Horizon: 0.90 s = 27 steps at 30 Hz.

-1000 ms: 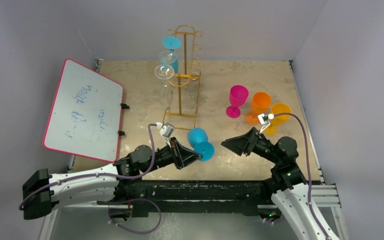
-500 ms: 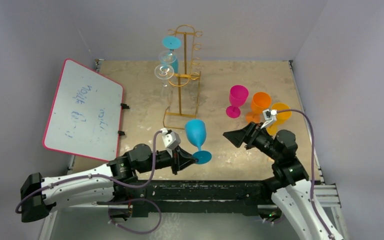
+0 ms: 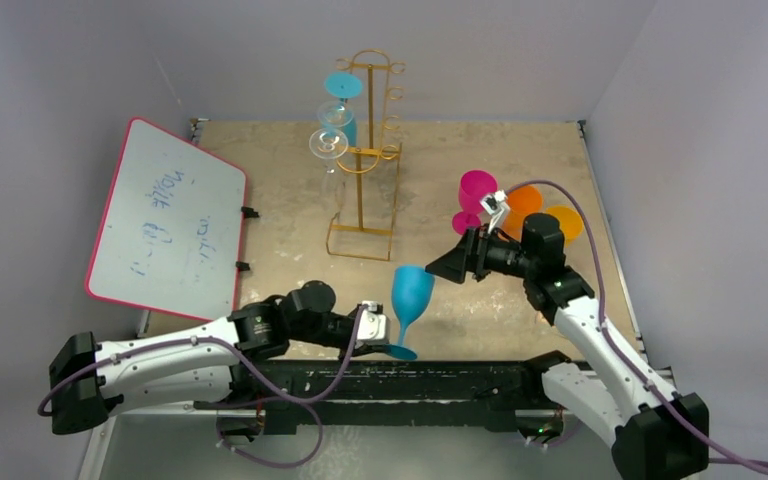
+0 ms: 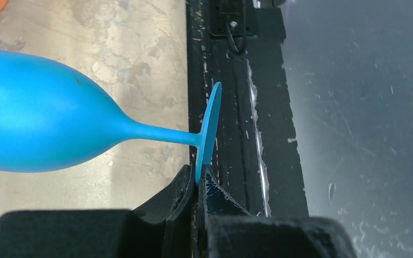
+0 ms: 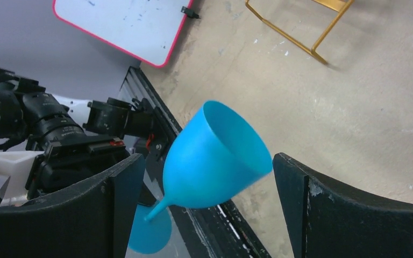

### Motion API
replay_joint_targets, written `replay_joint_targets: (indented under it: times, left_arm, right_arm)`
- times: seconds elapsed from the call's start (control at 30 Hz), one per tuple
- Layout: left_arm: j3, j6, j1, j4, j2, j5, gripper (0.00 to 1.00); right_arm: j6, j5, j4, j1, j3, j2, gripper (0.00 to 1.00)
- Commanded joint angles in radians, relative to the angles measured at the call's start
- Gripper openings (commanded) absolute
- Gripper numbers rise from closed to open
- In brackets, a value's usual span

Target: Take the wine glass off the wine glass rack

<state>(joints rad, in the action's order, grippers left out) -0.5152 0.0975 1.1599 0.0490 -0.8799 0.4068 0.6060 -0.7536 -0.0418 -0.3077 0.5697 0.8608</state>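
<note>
The bench (image 3: 260,160) fills the middle of the top view, with a whiteboard (image 3: 168,220) at its left. The wine glass rack (image 3: 364,160) stands upper centre. Lower centre, off the rack, the blue wine glass (image 3: 410,296) tilts, its foot pinched edge-on by the left tool (image 4: 199,177). The right tool (image 3: 443,267) gapes wide, its 2 fingers (image 5: 322,209) flanking the bowl without touching.

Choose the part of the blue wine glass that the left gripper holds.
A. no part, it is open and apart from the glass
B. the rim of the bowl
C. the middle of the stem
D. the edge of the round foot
D: in the left wrist view the left gripper is closed on the edge of the flat round foot of the blue wine glass, while the stem and the bowl are free.
</note>
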Motion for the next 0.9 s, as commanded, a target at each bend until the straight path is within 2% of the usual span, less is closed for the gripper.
replay_joint_targets:
  times: [0.0,0.13,0.23,0.3,0.4,0.47,0.57,0.63,0.7,0.73,0.8,0.87]
  left_arm:
    - [-0.077,0.239,0.001,0.146,0.009,0.113,0.0]
    - [-0.072,0.304,0.001,0.215,0.041,0.061,0.0]
    - [-0.044,0.312,0.001,0.204,0.076,0.017,0.0]
    - [-0.052,0.322,0.001,0.221,0.084,0.012,0.0]
    - [-0.032,0.308,0.001,0.152,0.083,0.048,0.0]
    - [-0.029,0.311,0.001,0.147,0.071,0.053,0.0]
    - [-0.041,0.323,0.001,0.191,0.059,0.015,0.0]
    - [-0.036,0.326,0.001,0.169,0.06,0.012,0.0]
    - [-0.003,0.317,0.001,0.114,0.06,-0.014,0.0]
    - [-0.003,0.339,0.001,0.132,0.059,-0.008,0.0]
    - [-0.025,0.344,0.003,0.165,0.062,-0.037,0.0]
    - [-0.019,0.34,0.002,0.165,0.073,-0.049,0.0]
  right_arm:
    - [-0.116,-0.095,0.001,0.0,0.104,0.043,0.93]
    - [-0.204,-0.11,0.072,-0.001,0.155,0.088,0.92]
    - [-0.214,-0.223,0.066,-0.001,0.17,0.122,0.86]
    - [-0.222,-0.275,0.079,-0.002,0.184,0.154,0.85]
    - [-0.183,-0.229,0.083,-0.002,0.198,0.196,0.83]
    - [-0.145,-0.223,0.047,-0.002,0.189,0.229,0.78]
    - [-0.087,-0.367,-0.022,-0.008,0.181,0.305,0.74]
    - [-0.107,-0.433,0.007,-0.043,0.21,0.353,0.71]
    - [-0.179,-0.407,0.08,-0.11,0.254,0.377,0.7]
    - [-0.195,-0.392,0.102,-0.136,0.269,0.389,0.68]
    - [-0.235,-0.386,0.149,-0.151,0.295,0.404,0.56]
    - [-0.193,-0.408,0.093,-0.151,0.278,0.405,0.55]
